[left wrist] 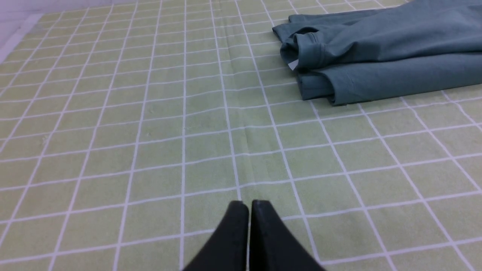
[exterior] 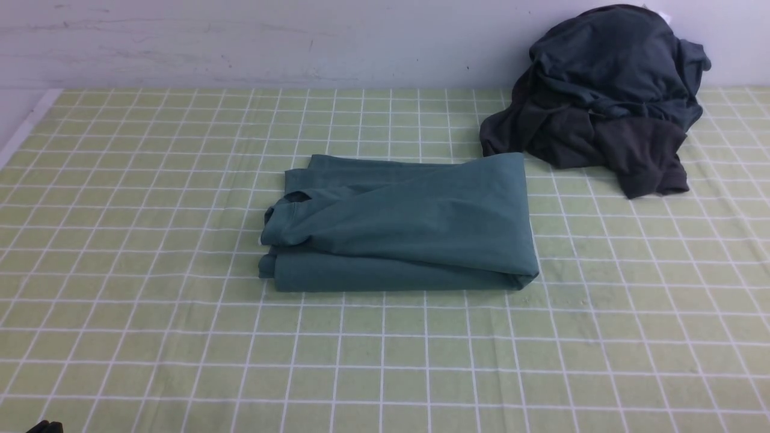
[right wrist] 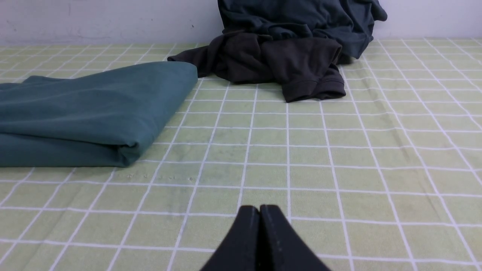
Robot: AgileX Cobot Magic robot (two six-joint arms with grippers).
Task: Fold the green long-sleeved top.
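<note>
The green long-sleeved top (exterior: 403, 225) lies folded into a compact rectangle at the middle of the checked tablecloth, its collar end on the left with a bit of white label (left wrist: 293, 64) peeking out. The left wrist view shows that collar end (left wrist: 376, 56); the right wrist view shows the smooth folded end (right wrist: 86, 113). My left gripper (left wrist: 249, 205) is shut and empty, low over bare cloth, well short of the top. Shut and empty too, my right gripper (right wrist: 260, 209) hangs over bare cloth off the top's right end. In the front view only a dark corner shows at bottom left.
A heap of slate-grey and charcoal garments (exterior: 607, 102) lies at the back right against the pale wall, close behind the top's far right corner. The green checked tablecloth (exterior: 150, 337) covers the table; its left edge (exterior: 24, 129) shows at far left.
</note>
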